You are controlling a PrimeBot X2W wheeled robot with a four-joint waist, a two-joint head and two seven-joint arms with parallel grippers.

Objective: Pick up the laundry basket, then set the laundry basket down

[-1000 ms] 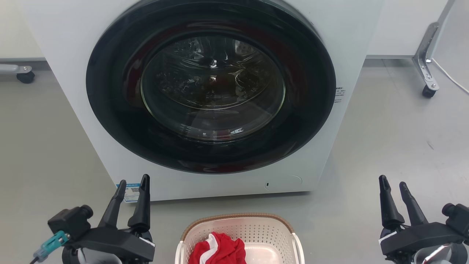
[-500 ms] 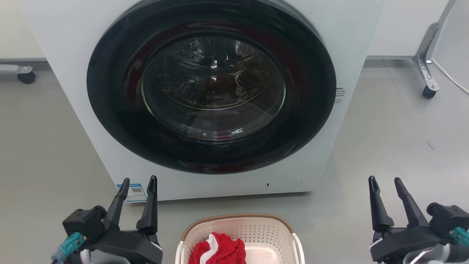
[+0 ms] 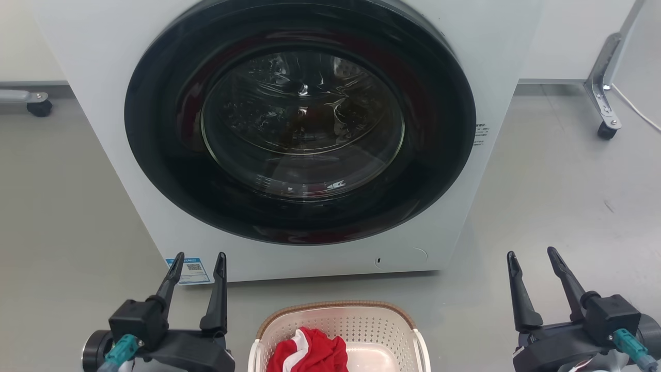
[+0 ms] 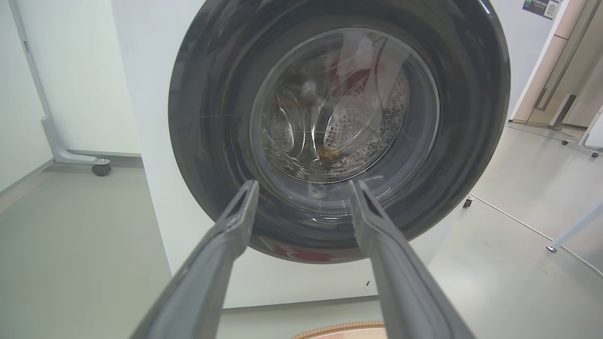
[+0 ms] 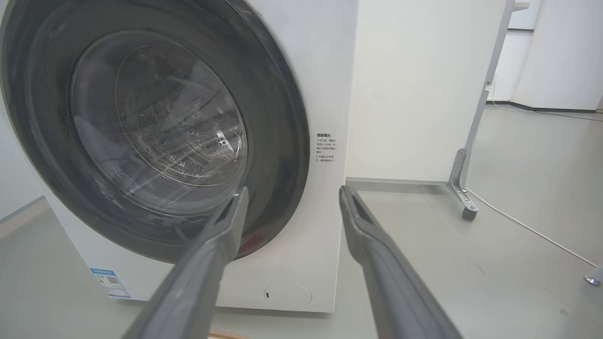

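Laundry basket [image 3: 372, 324]: sits on the grey floor [image 3: 557, 196] at the bottom centre of the head view, just in front of the washing machine [image 3: 496, 62], with a strip of floor between the two. It has cream perforated walls, a brown woven-look rim and a white loop handle on each side. The frame cuts off its near part. A red cloth [image 3: 310, 354] with a white strip lies bunched in its left half; bare base shows to the right of it.

Left gripper [image 3: 200, 257]: just left of the basket, fingers spread apart with nothing between them, tips pointing at the machine. No finger touches the basket.

Right gripper [image 3: 532, 252]: well apart from the basket on its right, fingers likewise spread and empty.

Washing machine: white front-loader. Its round dark door [image 3: 302, 121] is shut and the glass reflects. A blue sticker [image 3: 188, 269] sits at the lower left of the front, beside the left gripper's tips.

Left wrist view: a sliver of the brown rim shows at the bottom edge.

Beyond, on the right: a metal leg [image 3: 601, 88] on a caster, and a white cable [image 3: 638, 111] along the floor.
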